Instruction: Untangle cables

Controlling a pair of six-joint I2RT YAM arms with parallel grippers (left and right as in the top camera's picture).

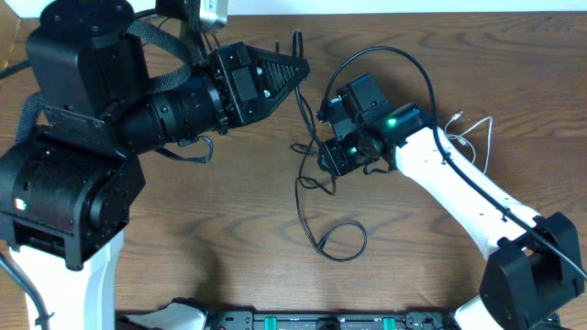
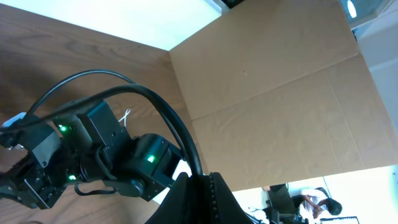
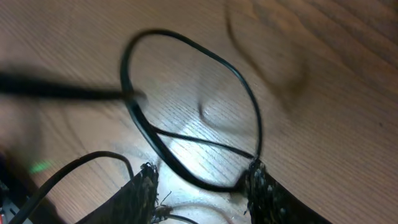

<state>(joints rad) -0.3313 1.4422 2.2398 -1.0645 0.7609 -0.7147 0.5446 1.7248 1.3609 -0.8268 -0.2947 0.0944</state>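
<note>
Right end effector point(image 3: 201, 174) straddles black cable point(image 3: 257, 124); loop between its parted fingertips.

light: bright, even | right wrist: blurred, glare on table point(image 3: 199, 165)

bulky black left arm point(image 1: 183, 105): cylindrical housings, white base shell, webbing strap point(image 1: 156, 35) | black tapered left gripper point(image 1: 304, 68) | slim white right arm point(image 1: 431, 170): black joints, green lights point(image 1: 393, 120), black cable point(image 1: 472, 179)

Left fingers point(image 1: 293, 70) pressed together, arm stretched rightward; right fingers point(image 3: 144, 186) stand apart, wrist pointed downward.
</note>
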